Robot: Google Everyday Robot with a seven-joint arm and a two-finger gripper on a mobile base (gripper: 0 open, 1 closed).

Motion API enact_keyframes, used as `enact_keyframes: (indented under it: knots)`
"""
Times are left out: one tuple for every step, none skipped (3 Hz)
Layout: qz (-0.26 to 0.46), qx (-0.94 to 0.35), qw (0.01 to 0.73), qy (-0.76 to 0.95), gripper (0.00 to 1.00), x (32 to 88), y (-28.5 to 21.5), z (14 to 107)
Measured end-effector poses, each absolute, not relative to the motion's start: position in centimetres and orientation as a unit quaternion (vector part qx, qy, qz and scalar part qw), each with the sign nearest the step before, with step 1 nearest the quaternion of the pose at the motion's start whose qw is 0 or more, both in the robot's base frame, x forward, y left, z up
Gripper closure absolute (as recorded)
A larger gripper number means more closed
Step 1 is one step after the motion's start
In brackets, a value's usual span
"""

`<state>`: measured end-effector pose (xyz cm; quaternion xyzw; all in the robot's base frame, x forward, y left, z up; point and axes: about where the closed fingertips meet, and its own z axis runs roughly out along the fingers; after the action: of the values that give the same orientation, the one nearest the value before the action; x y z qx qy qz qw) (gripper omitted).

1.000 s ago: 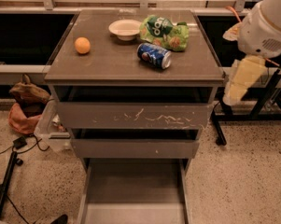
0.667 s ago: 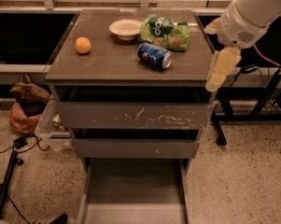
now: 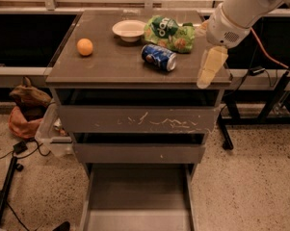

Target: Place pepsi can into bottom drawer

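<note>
The pepsi can (image 3: 159, 57) lies on its side on the cabinet top (image 3: 111, 64), right of centre, just in front of a green chip bag (image 3: 169, 33). The bottom drawer (image 3: 138, 198) is pulled out at the foot of the cabinet, its flat floor bare. My gripper (image 3: 208, 70) hangs from the white arm (image 3: 241, 8) over the right front edge of the cabinet top, about a hand's width right of the can and not touching it.
An orange (image 3: 85, 47) sits at the left of the top and a white bowl (image 3: 129, 30) at the back. The scratched top drawer (image 3: 137, 119) and the middle drawer (image 3: 139, 153) are closed. A brown bag (image 3: 28, 105) and cables lie on the floor at left.
The arm has swung in from the right, bringing the gripper from beside the cabinet to over its right front edge, nearer the can. The can has not moved.
</note>
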<state>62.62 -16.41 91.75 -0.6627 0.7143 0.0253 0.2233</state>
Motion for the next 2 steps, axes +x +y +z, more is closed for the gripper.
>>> enact_keyframes:
  knots:
    - [0.025, -0.658, 0.226, 0.718, 0.0, 63.0, -16.2, 91.6]
    - [0.011, -0.644, 0.255, 0.721, 0.0, 65.4, -14.4, 92.8]
